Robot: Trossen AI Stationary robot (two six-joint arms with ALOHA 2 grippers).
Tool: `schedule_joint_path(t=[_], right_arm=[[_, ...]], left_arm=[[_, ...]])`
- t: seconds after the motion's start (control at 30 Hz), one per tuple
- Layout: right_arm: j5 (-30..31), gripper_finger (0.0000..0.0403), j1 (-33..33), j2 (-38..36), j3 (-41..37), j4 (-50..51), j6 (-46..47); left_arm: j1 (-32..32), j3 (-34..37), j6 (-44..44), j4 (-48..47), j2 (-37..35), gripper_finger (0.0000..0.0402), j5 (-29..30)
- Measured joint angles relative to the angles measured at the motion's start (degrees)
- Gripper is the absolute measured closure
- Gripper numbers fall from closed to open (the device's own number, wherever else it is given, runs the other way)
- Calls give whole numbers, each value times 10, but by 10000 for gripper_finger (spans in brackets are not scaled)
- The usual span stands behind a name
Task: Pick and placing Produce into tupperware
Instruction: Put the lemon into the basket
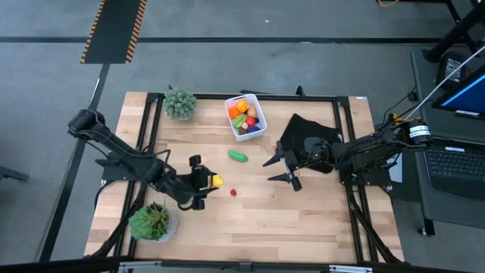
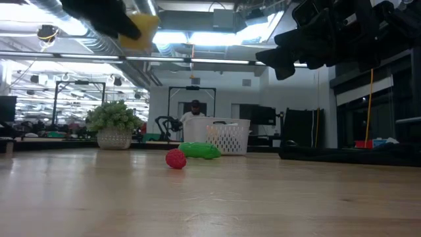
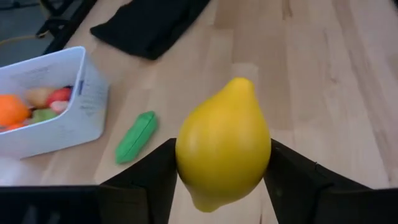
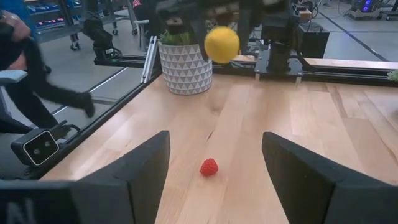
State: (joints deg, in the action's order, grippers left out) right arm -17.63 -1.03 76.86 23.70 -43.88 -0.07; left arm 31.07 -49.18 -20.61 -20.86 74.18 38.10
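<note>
My left gripper [image 1: 214, 182] is shut on a yellow toy lemon [image 3: 224, 146], held well above the table near its left front; the lemon also shows in the low view [image 2: 139, 29] and the right wrist view [image 4: 222, 43]. A red berry [image 1: 233, 192] and a green pod [image 1: 239, 156] lie on the wood. The white tub [image 1: 245, 117] stands at the far middle with several produce pieces inside. My right gripper [image 1: 279, 169] is open and empty, above the table right of the centre. My left gripper pinches the lemon by its two broad sides [image 3: 186, 162] between its two fingers. The lemon's pointed tip [image 3: 242, 84] sticks out forward past the fingers. It is lifted clear of the table.
A black folded cloth [image 1: 307, 136] lies under the right arm. Two potted plants stand at the far left [image 1: 180, 104] and near left [image 1: 153, 222]. A black frame runs around the table. A person shows in the room behind.
</note>
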Motion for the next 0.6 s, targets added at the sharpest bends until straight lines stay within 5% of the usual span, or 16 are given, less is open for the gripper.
schedule_joint_path(t=[0.5, 0.6], right_arm=[[3, 146, -7, 0, 0, 0, -6], [64, 146, -7, 0, 0, 0, -6]], left_arm=[[-98, 263, 88, 493, -44, 203, -130], [-118, 279, 91, 525, -44, 202, -143]])
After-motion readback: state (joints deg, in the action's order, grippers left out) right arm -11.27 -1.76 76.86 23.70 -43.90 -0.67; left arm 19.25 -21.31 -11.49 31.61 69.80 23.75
